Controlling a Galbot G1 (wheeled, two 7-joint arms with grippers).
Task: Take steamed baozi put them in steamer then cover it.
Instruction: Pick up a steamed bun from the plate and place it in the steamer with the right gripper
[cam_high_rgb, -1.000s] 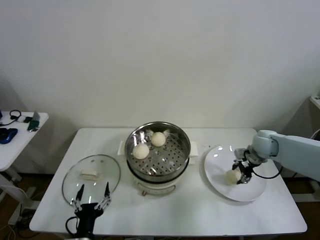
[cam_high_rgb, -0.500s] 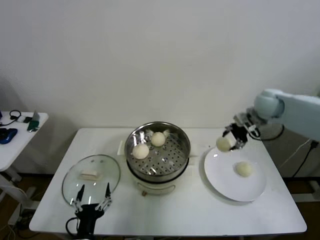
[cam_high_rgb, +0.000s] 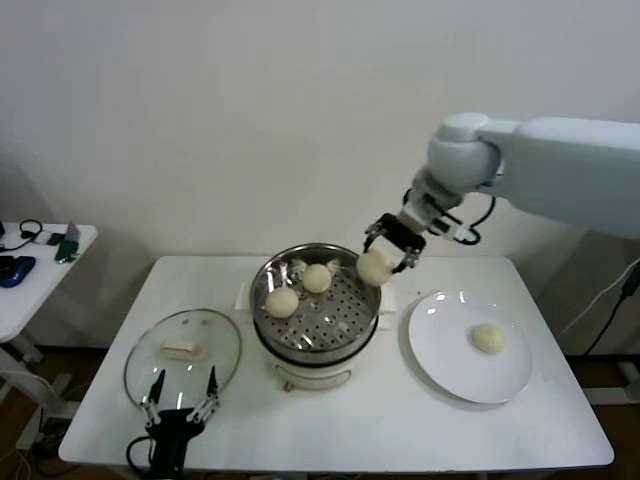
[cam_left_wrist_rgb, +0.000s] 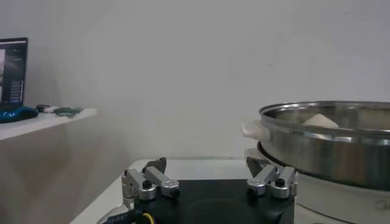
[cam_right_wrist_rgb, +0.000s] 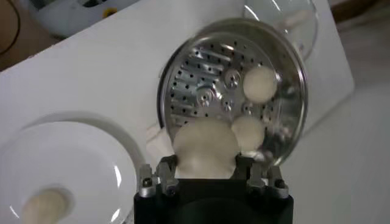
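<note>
My right gripper (cam_high_rgb: 389, 250) is shut on a steamed baozi (cam_high_rgb: 374, 267) (cam_right_wrist_rgb: 205, 148) and holds it in the air above the right rim of the steamer (cam_high_rgb: 372, 310) (cam_right_wrist_rgb: 292, 140). Two more baozi (cam_high_rgb: 282, 302) (cam_high_rgb: 317, 278) lie on the perforated tray inside the pot. A fourth baozi (cam_high_rgb: 489, 338) (cam_right_wrist_rgb: 41, 206) sits on the white plate (cam_high_rgb: 445, 365). The glass cover (cam_high_rgb: 150, 375) lies flat on the table at the left. My left gripper (cam_high_rgb: 180, 396) (cam_left_wrist_rgb: 209, 182) stands open low at the table's front left, next to the cover.
A small side table (cam_high_rgb: 30, 290) with a few dark items stands at the far left. The steamer's cream base handle (cam_left_wrist_rgb: 251, 129) shows beside the left gripper. The white wall is close behind the table.
The right gripper lifted one baozi off the plate and carried it left and up, from the plate to above the steamer's right rim. The left arm stayed still.
</note>
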